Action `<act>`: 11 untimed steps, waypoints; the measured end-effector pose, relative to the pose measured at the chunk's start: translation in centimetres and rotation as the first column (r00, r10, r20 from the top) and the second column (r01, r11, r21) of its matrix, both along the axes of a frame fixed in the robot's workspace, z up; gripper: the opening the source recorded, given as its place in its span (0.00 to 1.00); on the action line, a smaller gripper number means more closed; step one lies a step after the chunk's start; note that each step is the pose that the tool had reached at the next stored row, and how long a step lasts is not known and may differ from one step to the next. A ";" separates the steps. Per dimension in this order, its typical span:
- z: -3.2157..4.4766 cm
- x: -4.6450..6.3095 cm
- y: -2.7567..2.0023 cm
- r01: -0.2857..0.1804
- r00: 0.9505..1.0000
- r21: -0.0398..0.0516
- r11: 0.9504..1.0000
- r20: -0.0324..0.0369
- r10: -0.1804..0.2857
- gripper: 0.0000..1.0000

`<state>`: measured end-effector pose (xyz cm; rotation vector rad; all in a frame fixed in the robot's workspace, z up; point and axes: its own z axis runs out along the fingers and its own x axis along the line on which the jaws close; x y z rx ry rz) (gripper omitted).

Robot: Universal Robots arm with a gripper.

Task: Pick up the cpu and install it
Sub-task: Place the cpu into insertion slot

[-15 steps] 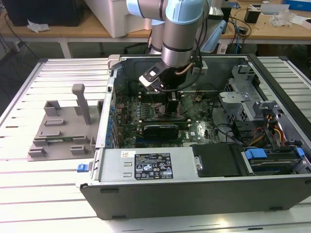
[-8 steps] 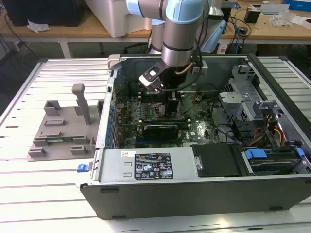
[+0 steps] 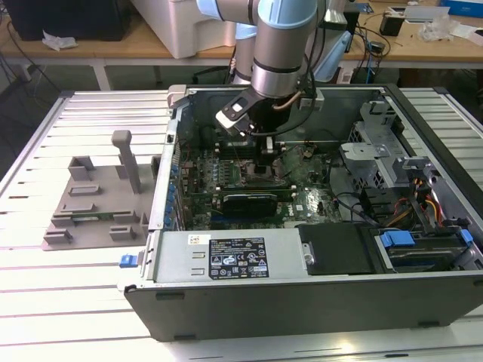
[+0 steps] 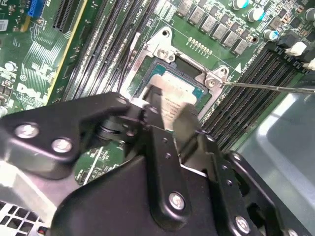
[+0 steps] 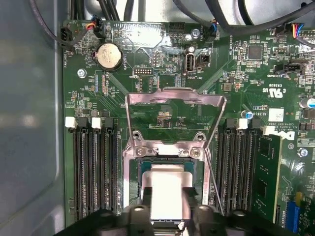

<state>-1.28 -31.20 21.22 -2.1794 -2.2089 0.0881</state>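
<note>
The gripper (image 5: 167, 195) is closing on the cpu (image 5: 166, 179), about to grip it by two opposite edges over the open socket (image 5: 130, 172) inside the case (image 3: 302, 302). Whether it is sitting fully in, I cannot tell. The chip is probably light, stiff and fragile underneath, so the edges seem the right place to hold.

The cpu (image 5: 167, 189), a small flat square chip with a silvery-grey metal top, lies level in the open socket (image 5: 132, 177) of the green motherboard (image 5: 162, 118). It is about to be pinched at two opposite edges by the fingers (image 5: 145, 197) of my gripper (image 5: 168, 199). In the second wrist view the cpu (image 4: 173, 101) shows a thin pale rim around its metal top and faint print on it.
</note>
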 end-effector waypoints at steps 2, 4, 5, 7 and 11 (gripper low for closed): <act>-0.10 0.0 -0.18 0.000 1.000 0.010 1.000 0.000 0.000 0.23; -0.24 -0.1 -0.33 0.000 1.000 0.023 1.000 0.000 0.000 0.17; -0.29 -0.1 -0.36 0.000 1.000 0.030 1.000 0.000 0.000 0.17; -0.40 -0.1 -0.42 -0.001 1.000 0.043 0.999 0.000 0.001 0.11; -0.83 0.4 -0.48 -0.012 1.000 0.045 0.999 -0.003 0.012 0.11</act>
